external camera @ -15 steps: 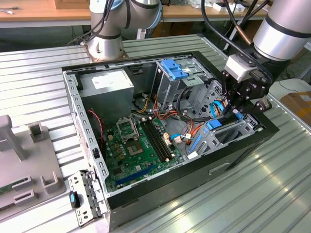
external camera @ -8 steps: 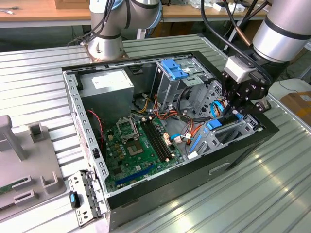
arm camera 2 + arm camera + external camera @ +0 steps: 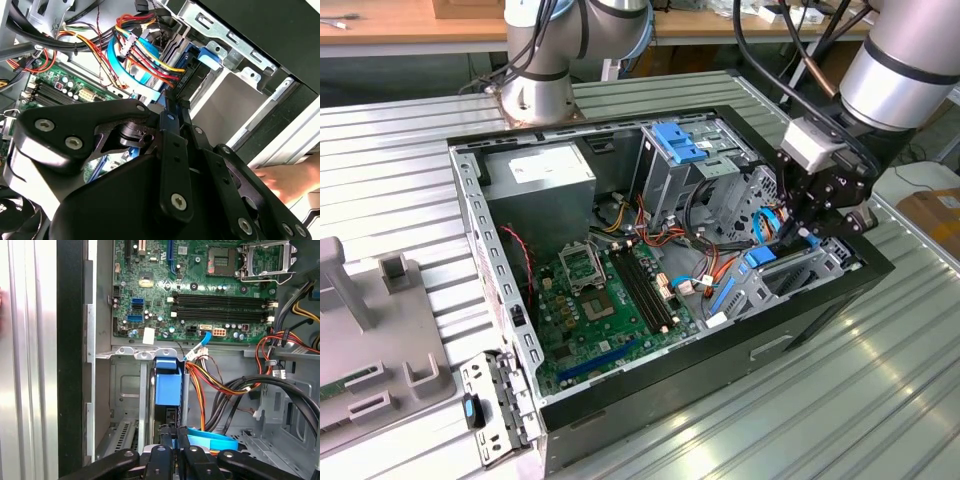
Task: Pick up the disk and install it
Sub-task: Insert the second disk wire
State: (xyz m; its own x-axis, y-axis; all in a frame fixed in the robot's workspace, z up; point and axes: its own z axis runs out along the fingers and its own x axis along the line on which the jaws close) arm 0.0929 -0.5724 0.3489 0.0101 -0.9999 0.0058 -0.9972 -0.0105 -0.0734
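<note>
While jaws grip disk (image 3: 167, 385) edge | bay walls close beside.

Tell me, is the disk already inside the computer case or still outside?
Inside. In the first wrist view the disk, with its blue bracket, stands on edge in the case's bay, the tool beside it.

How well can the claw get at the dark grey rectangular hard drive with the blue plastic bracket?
Probably yes: the claw sits right at the blue-bracketed hard drive, coloured wires lying beside, not between.

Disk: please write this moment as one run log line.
gripper: low inside computer case | disk: on edge in drive bay, right by gripper | hold: cannot tell
</note>
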